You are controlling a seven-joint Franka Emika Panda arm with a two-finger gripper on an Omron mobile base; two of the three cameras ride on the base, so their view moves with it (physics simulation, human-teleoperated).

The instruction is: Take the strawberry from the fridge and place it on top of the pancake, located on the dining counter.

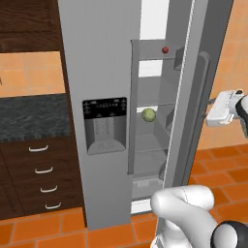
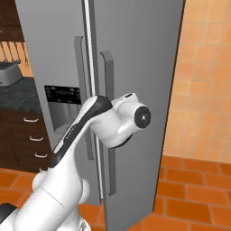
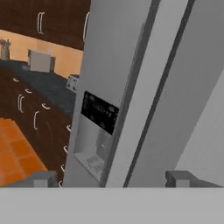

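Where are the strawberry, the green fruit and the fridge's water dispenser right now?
strawberry (image 1: pixel 165 49), left base view: middle of the berry, on the top fridge shelf.
green fruit (image 1: pixel 148 115), left base view: centre of the fruit, on a middle shelf.
water dispenser (image 1: pixel 104 107), left base view: its black panel.

No readable text anywhere, tbh. Black dispenser panel (image 1: pixel 104 107) on fridge (image 1: pixel 101 72) has rows of pale marks, look like button labels, too blurry to read in left base view. Same panel in right base view (image 2: pixel 63 94) and hand view (image 3: pixel 101 111): faint specks, nothing legible. No brand badge readable on fridge doors. Drawer fronts (image 1: pixel 41 174) plain, no labels. Robot arm (image 2: pixel 90 131) carries no legible markings either.
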